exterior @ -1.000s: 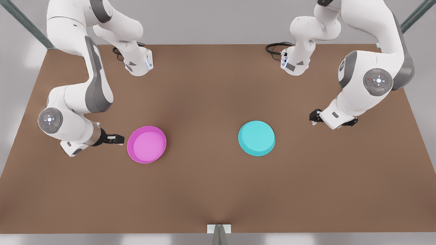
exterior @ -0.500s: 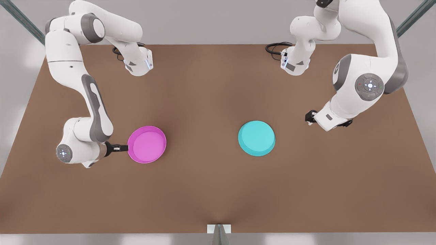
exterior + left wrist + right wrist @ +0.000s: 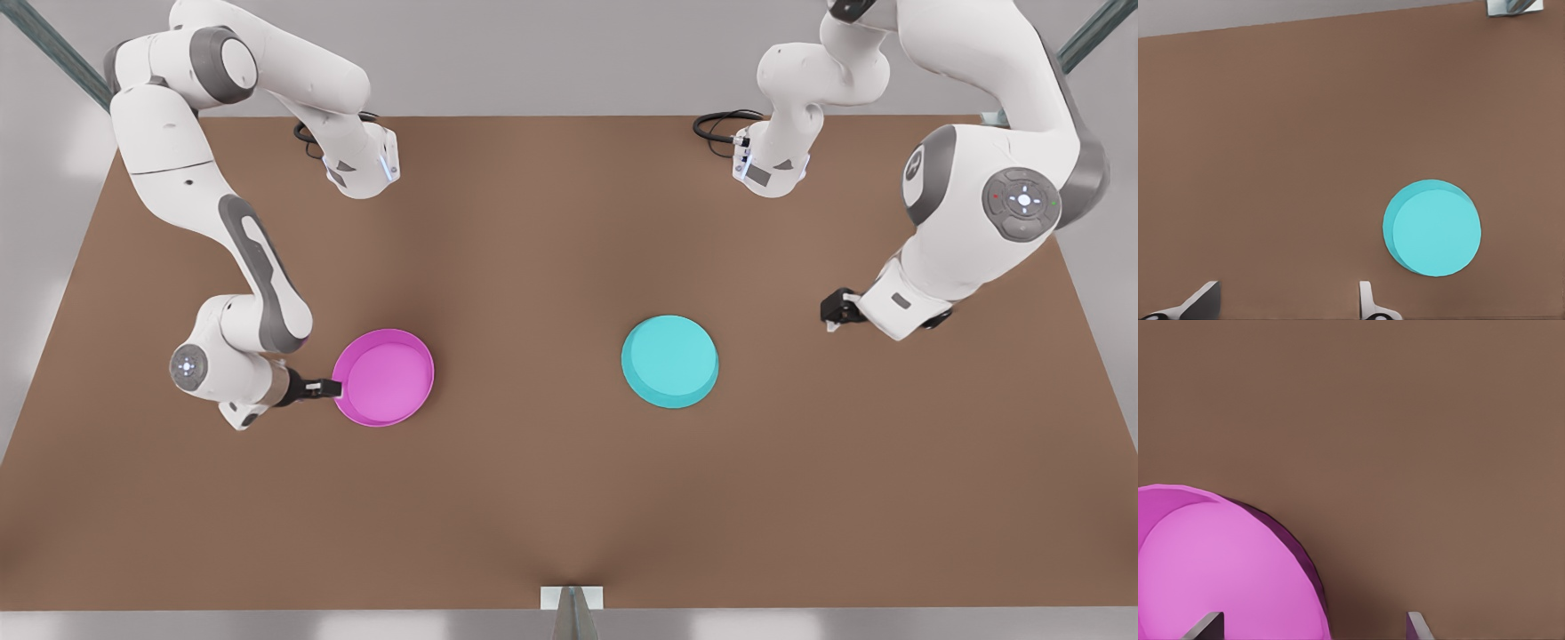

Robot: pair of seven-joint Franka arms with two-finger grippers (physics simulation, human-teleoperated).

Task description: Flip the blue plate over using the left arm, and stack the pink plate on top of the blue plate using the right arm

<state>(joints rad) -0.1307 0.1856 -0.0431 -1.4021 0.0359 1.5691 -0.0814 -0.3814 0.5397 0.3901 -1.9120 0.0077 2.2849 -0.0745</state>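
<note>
Two jointed arms, glossy white shells with grey joint covers. Round grey wrist caps bearing small lit white marks, red and green dots. Black end effector on each, pale-tipped fingers. Black cables coiled at both bases.

Right hand [image 3: 333, 388] closed in to pink plate [image 3: 384, 377] rim; left hand [image 3: 832, 313] drifted slightly outward.

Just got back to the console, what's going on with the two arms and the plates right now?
The right gripper, fingers open, is at the rim of the pink plate, which sits open side up. The left gripper, also open, hangs off to the side of the blue plate, well apart from it. The blue plate lies base-up on the brown table. Nothing is stacked yet.
</note>
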